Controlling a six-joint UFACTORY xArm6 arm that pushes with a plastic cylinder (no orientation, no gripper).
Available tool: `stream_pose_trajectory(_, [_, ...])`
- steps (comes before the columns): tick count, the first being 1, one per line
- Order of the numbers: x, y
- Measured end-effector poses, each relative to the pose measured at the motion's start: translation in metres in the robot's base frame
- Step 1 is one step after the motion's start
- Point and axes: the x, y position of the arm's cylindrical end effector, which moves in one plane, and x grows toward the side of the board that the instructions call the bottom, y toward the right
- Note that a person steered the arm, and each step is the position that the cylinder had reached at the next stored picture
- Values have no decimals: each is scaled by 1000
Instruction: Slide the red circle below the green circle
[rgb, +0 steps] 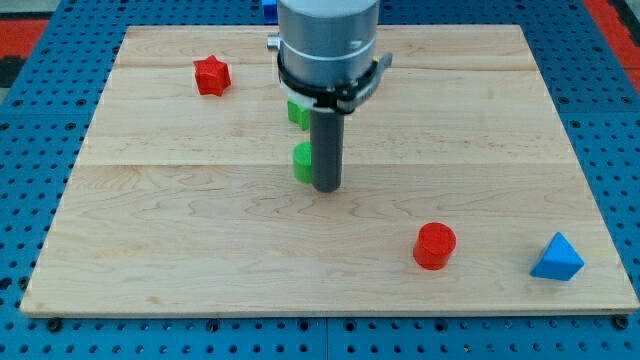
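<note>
The red circle (435, 245) lies on the wooden board at the view's lower right. A green block (302, 162), mostly hidden by the rod, sits at the board's middle; its shape cannot be made out fully. A second green block (297, 111) shows just above it, partly hidden under the arm's body. My tip (328, 187) rests on the board right beside the lower green block, on its right side. The red circle is to the right of and below my tip.
A red star (211, 76) lies at the board's upper left. A blue triangle (556, 258) lies at the lower right corner. A blue object (269, 9) shows at the top edge, behind the arm. The board (150, 240) sits on blue pegboard.
</note>
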Motion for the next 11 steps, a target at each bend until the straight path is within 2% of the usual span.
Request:
stream_pose_trajectory(1, [-21,0])
stream_pose_trajectory(2, [-17,19])
stream_pose_trajectory(3, [6,116])
stream_pose_trajectory(4, [79,140])
stream_pose_trajectory(5, [98,138])
stream_pose_trajectory(7, [98,109])
stream_pose_trajectory(8, [115,142])
stream_pose_trajectory(9, [131,103])
stream_pose_trajectory(11, [59,11])
